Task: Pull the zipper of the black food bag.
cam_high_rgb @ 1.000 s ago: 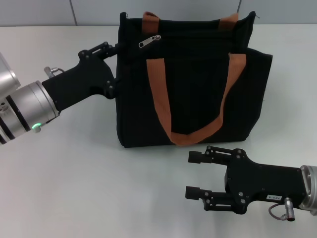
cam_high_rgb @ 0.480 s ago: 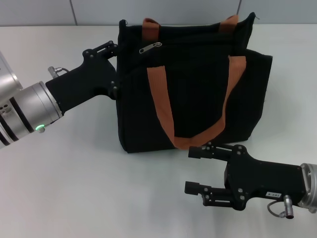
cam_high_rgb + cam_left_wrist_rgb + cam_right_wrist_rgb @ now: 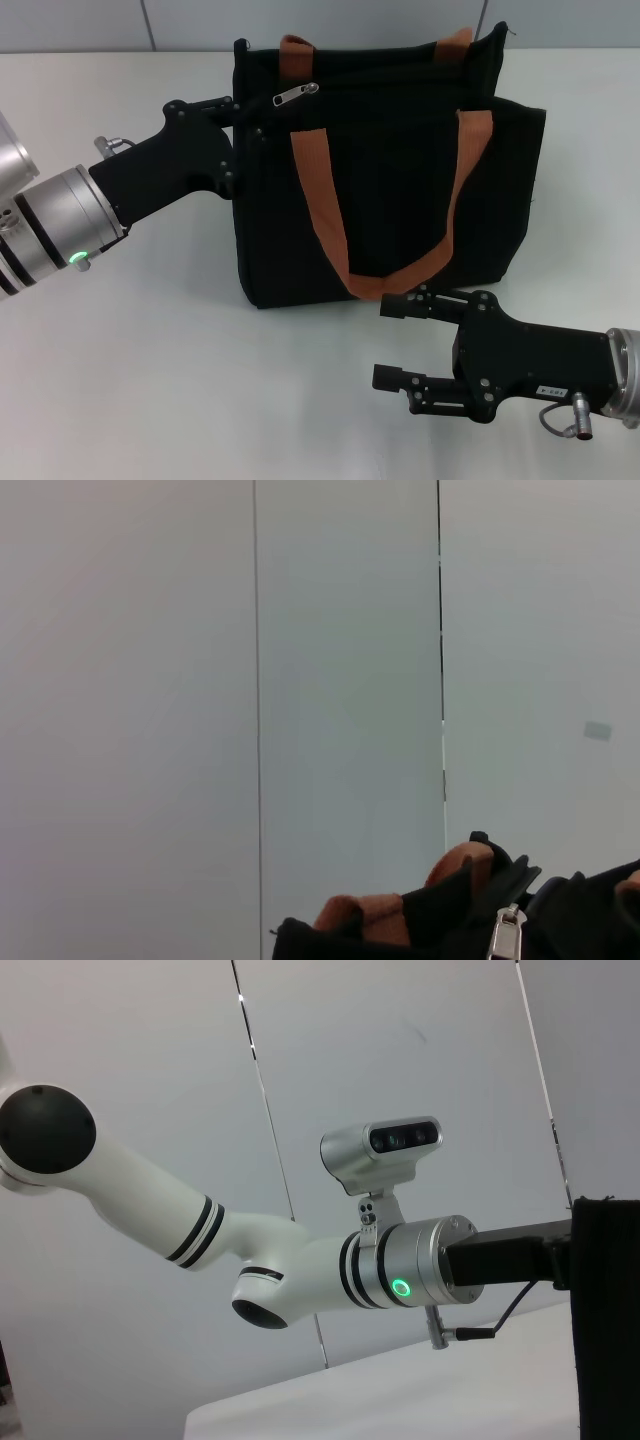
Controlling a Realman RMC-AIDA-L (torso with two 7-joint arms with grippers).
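Observation:
The black food bag (image 3: 390, 180) stands upright in the middle of the table, its two orange-brown straps (image 3: 320, 210) hanging over its front. The silver zipper pull (image 3: 296, 94) lies near the left end of the top edge; it also shows in the left wrist view (image 3: 505, 935). My left gripper (image 3: 232, 140) is against the bag's upper left side edge, its tips lost against the black fabric. My right gripper (image 3: 385, 343) is open and empty, low over the table just in front of the bag's bottom edge. The right wrist view shows the bag's side (image 3: 606, 1320) and my left arm.
White table (image 3: 200, 380) with free room in front and to the left of the bag. A grey panelled wall (image 3: 400, 20) runs behind the bag.
The bag has shifted slightly left and its top has leaned. My right gripper has hardly moved.

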